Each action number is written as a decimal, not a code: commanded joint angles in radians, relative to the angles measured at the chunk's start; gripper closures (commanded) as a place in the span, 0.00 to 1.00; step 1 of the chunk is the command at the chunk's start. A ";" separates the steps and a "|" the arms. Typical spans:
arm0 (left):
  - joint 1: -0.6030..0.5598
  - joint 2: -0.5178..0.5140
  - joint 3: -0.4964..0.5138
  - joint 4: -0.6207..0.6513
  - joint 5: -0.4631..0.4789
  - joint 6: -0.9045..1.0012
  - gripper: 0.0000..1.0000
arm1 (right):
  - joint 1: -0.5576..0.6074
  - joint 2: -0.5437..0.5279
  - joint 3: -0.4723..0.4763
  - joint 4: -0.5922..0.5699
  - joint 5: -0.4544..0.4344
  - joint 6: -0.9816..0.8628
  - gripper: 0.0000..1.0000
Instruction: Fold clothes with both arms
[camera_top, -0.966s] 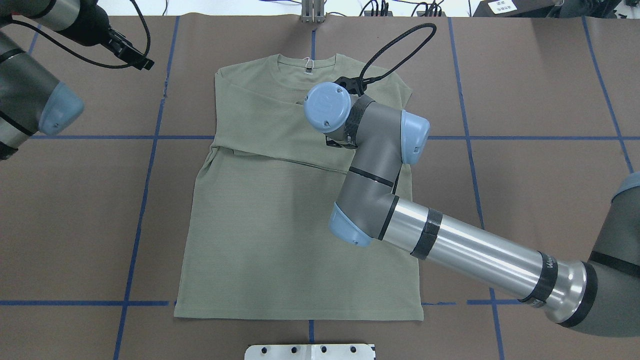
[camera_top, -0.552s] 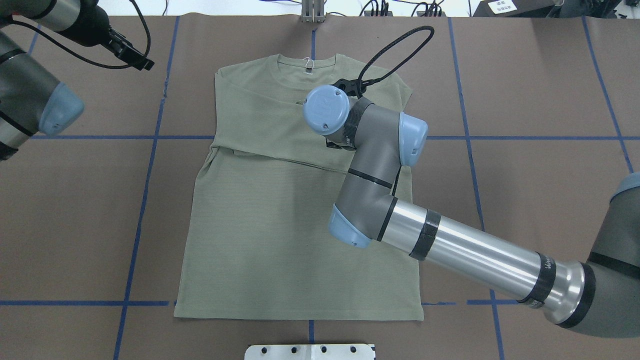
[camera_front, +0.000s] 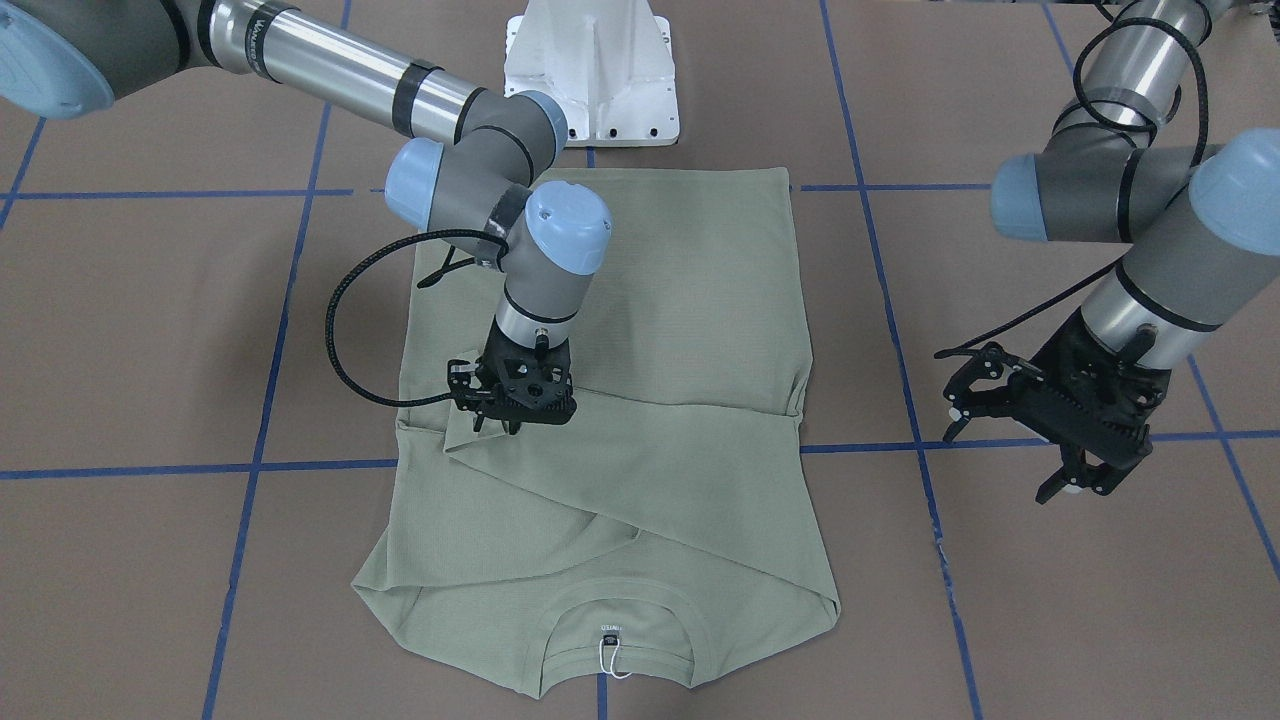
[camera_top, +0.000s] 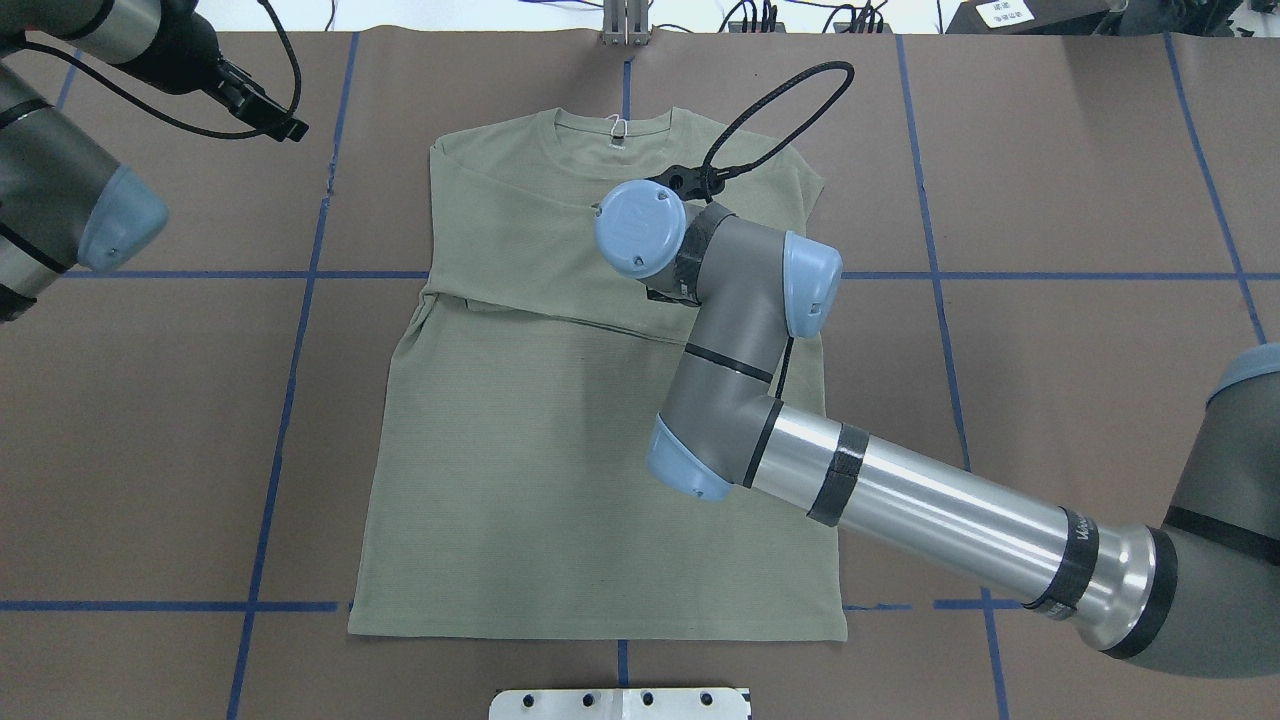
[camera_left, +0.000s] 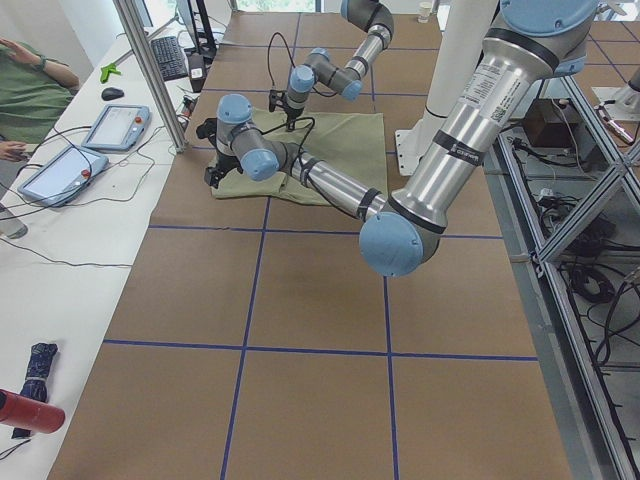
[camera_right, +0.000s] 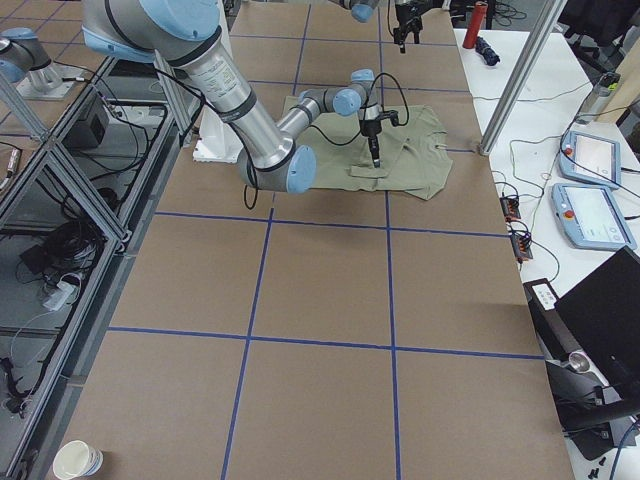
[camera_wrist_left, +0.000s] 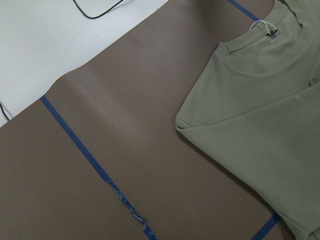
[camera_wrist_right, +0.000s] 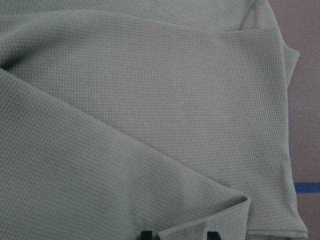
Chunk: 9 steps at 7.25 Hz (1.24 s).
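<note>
My left end effector (camera_top: 268, 108) hangs released, clear of the shirt (camera_top: 520, 480) lying on the tabletop (camera_top: 1080, 180). My right end effector (camera_front: 505, 425), fingers (camera_wrist_right: 145, 234) apart at the folded-in sleeve (camera_front: 600, 460), has drifted slightly left while the shirt stayed put. I judge that fold laid.

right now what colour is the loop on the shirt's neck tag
White loop on the shirt; front-facing view shows it best.

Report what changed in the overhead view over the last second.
The silver-grey right arm drew its wrist slightly toward the robot's left and back toward the robot, above the pale sage-green long-sleeved shirt; its black cable loop followed. No grasp or release shows. Shirt and left arm stayed put.
</note>
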 joint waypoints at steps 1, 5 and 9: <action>0.000 0.004 0.000 0.000 0.000 0.000 0.00 | -0.005 -0.001 -0.003 -0.003 -0.007 0.000 0.57; 0.002 0.018 0.000 -0.035 -0.001 -0.008 0.00 | -0.005 -0.007 -0.003 -0.007 -0.027 -0.001 1.00; 0.000 0.019 -0.002 -0.046 -0.001 -0.013 0.00 | 0.026 -0.121 0.196 -0.097 -0.016 -0.099 1.00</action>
